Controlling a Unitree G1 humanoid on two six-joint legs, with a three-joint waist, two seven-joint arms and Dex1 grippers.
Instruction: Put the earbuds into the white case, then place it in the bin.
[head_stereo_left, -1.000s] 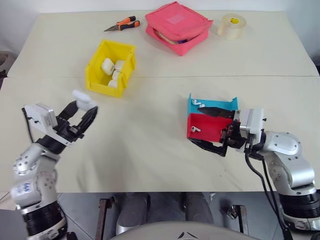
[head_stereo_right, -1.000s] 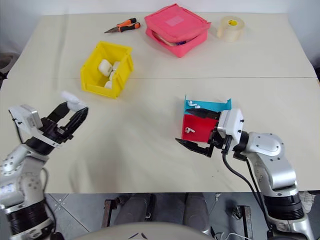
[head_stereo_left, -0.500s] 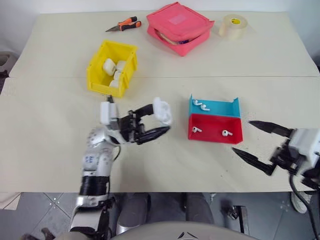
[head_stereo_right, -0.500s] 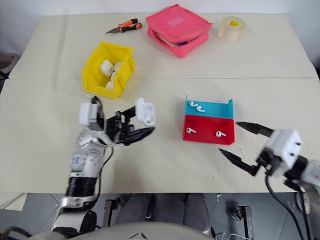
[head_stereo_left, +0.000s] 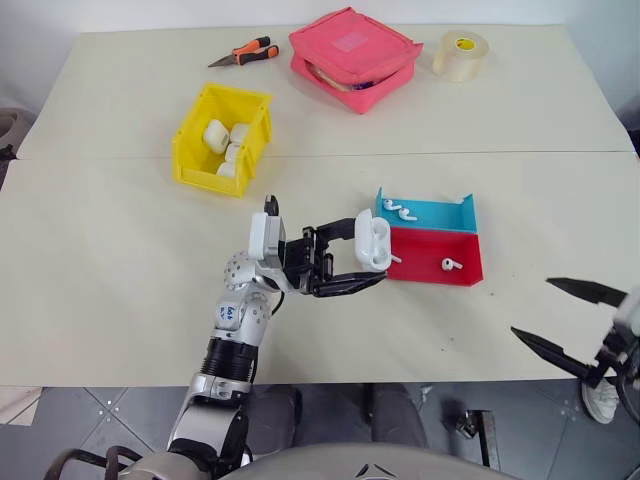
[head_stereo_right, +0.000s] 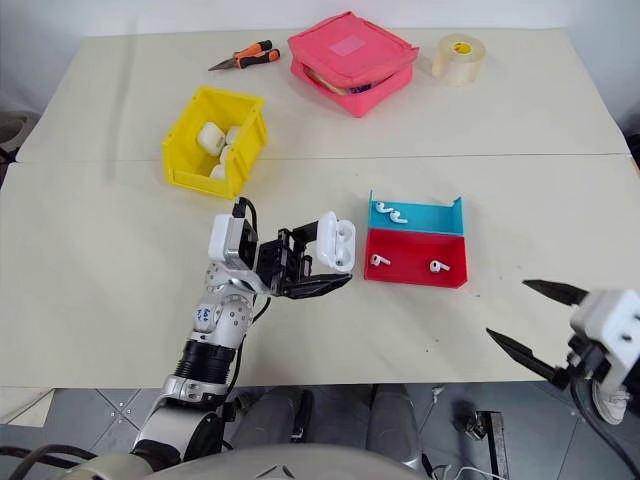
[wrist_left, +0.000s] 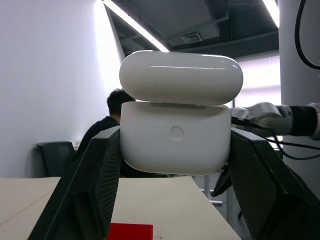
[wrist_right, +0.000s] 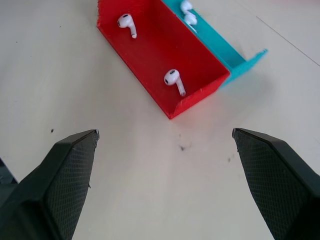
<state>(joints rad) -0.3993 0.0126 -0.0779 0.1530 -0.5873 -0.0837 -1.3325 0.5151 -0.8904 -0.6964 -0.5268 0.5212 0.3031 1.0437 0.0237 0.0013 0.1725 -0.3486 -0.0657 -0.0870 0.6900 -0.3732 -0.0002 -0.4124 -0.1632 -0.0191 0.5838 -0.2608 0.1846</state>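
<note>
While the left gripper (head_stereo_left: 362, 262) holds the white case (head_stereo_left: 375, 243) clamped between its two black fingers above the table (head_stereo_left: 120, 300), just at the nine o'clock edge of the trays, the lid stands tipped up from the body, wide open, seen from the hinge side in the left wrist view.

Table: wide cream surface. Pink zip pouch (head_stereo_left: 355, 55) at twelve o'clock, tape roll (head_stereo_left: 461, 53) at one, pliers (head_stereo_left: 243, 50) at eleven.

Yellow bin (head_stereo_left: 221, 138) sits at ten o'clock from the case, well apart, with several white cases inside.

Red tray (head_stereo_left: 437, 262) lies with the blue tray (head_stereo_left: 428, 212) touching its far side. Two earbuds (wrist_right: 174, 80) rest in the red one, well apart; two more (head_stereo_left: 400, 211) lie close together in the blue.

Right gripper (head_stereo_left: 560, 320) hangs at four o'clock from the trays, off the near table edge, jaws spread wide and empty.

Step in hand, as judged: loading the earbuds. To do it well, the case should be kept steady, mouth turned toward the free gripper, lid fully back. The right fingers should pinch one bud by its stem and seat it stem-first.

Case: glossy, rounded, small round button on its face.
</note>
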